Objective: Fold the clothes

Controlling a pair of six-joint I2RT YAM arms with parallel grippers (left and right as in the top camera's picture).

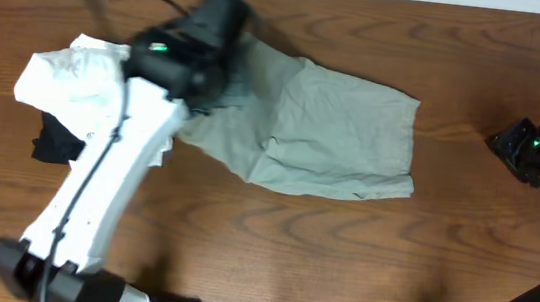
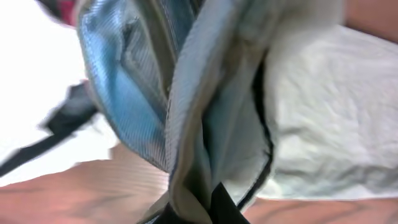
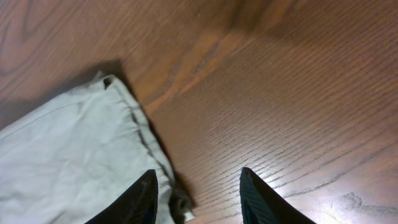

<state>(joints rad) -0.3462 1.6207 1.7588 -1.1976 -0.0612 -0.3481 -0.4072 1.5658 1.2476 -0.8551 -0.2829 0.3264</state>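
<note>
At the waistband end of the shorts (image 1: 343, 129), my left gripper (image 2: 198, 210) is clamped on the fabric, with the pale blue lining bunched right up against the wrist camera. Rest of the shorts lies flat on the table (image 1: 338, 269), legs pointing away from that grip. Right gripper (image 3: 196, 190) sits off the shorts' leg end, fingers apart, low over wood, with the hem corner showing in its camera. White-and-black pile (image 1: 65, 89) lies just beside the shorts' waistband end, partly under my left arm.
</note>
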